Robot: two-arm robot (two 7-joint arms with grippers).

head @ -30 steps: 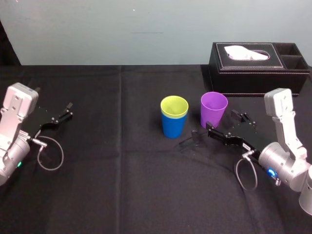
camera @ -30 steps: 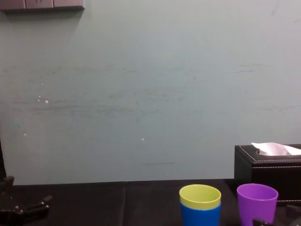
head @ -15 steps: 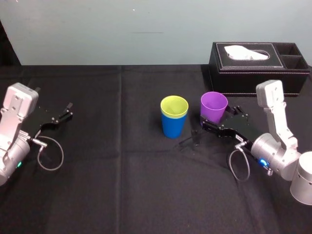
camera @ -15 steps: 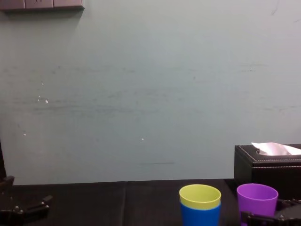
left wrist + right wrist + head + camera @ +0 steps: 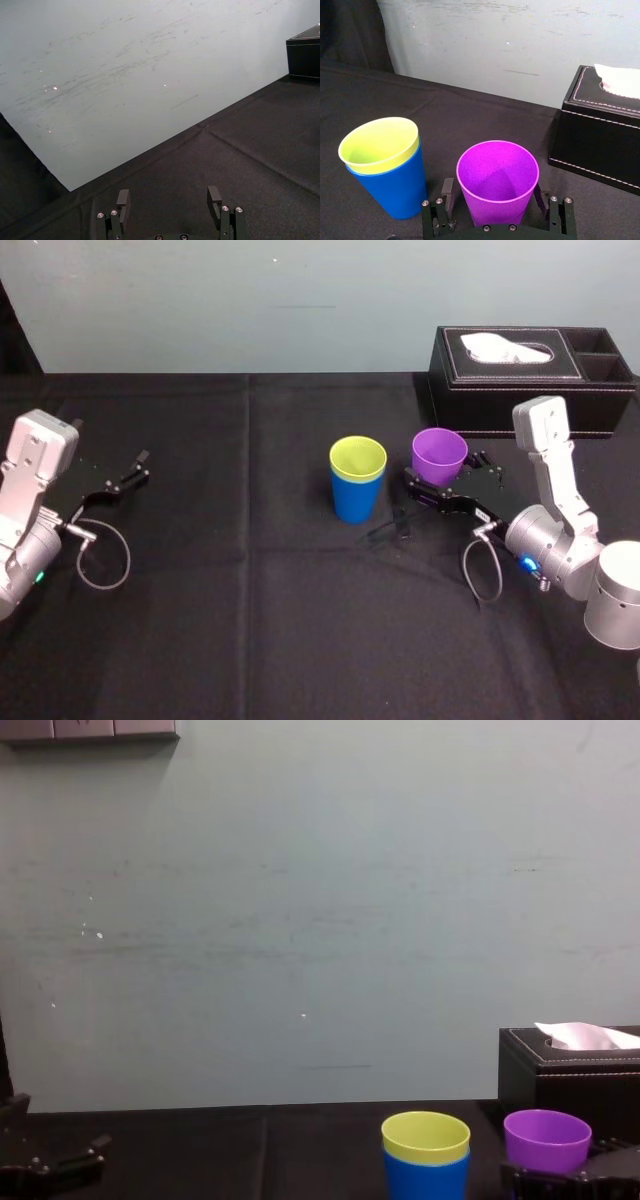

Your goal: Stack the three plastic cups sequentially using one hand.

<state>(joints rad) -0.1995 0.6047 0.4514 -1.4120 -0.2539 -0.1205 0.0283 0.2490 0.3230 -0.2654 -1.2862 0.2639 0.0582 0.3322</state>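
Observation:
The yellow-green cup (image 5: 357,459) sits nested inside the blue cup (image 5: 356,502) at the middle of the black table. Just to their right the purple cup (image 5: 439,455) stands upright by itself. My right gripper (image 5: 447,478) is open and straddles the purple cup low down. In the right wrist view one finger stands on each side of the purple cup (image 5: 497,180), with a small gap on both sides of my right gripper (image 5: 493,200). My left gripper (image 5: 140,468) rests open and empty at the far left.
A black tissue box (image 5: 530,375) stands close behind the purple cup, at the back right. The table (image 5: 250,590) is covered in black cloth, and a pale wall rises behind it.
My right gripper has moved forward and left, so its open fingers now stand around the purple cup. The cups and the left arm have not moved.

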